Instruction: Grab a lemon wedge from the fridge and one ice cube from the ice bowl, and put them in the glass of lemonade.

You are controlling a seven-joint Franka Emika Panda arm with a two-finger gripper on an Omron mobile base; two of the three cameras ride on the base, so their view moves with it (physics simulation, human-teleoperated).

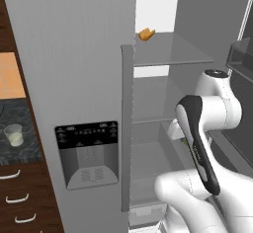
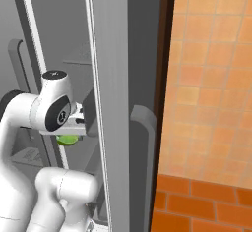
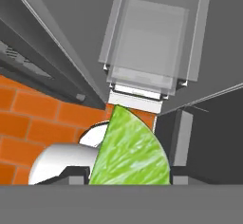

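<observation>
The bright yellow-green triangular lemon wedge (image 3: 129, 149) sits clamped between the two dark finger tips of the gripper (image 3: 128, 173), its pointed tip aimed away from the hand along the gripper's axis. The white arm is folded at the elbow, its hand just in front of the open tall grey two-door fridge (image 1: 74, 54), whose shelves lie ahead of the wedge.

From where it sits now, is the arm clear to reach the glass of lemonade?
Probably yes. The gripper, shut on the lemon wedge, is in front of the fridge, whose closed left door does not stand between it and the glass of lemonade on the counter.
</observation>
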